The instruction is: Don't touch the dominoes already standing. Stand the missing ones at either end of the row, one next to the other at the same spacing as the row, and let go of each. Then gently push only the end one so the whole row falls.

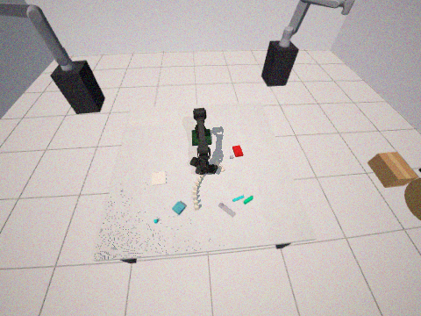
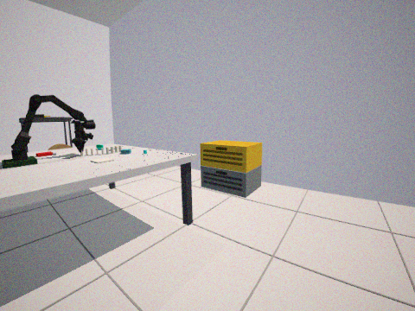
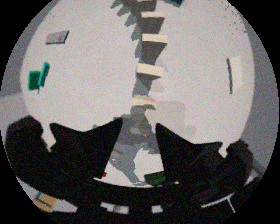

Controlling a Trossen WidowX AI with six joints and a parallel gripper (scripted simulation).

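A curved row of several cream dominoes (image 1: pixel 196 194) (image 2: pixel 110 150) (image 3: pixel 154 38) stands upright on the table. My gripper (image 2: pixel 81 153) (image 3: pixel 139 123) is low over the table at the row's arm-side end, its fingers apart and open. The nearest standing domino (image 3: pixel 144 102) is just beyond the fingertips. A loose cream domino (image 1: pixel 223 168) shows only in part beside the gripper in the top view. A dim beige patch shows in shadow between the fingers in the wrist view; whether it is that domino I cannot tell.
A teal block (image 1: pixel 179 207) and a small cyan piece (image 1: pixel 156 220) lie near the row's far end. A grey bar (image 1: pixel 227 210), a cyan bar (image 1: pixel 238 198) and a green block (image 1: pixel 248 199) lie to one side, a cream square (image 1: pixel 159 177) to the other. A red block (image 1: pixel 238 151) lies nearer the arm base.
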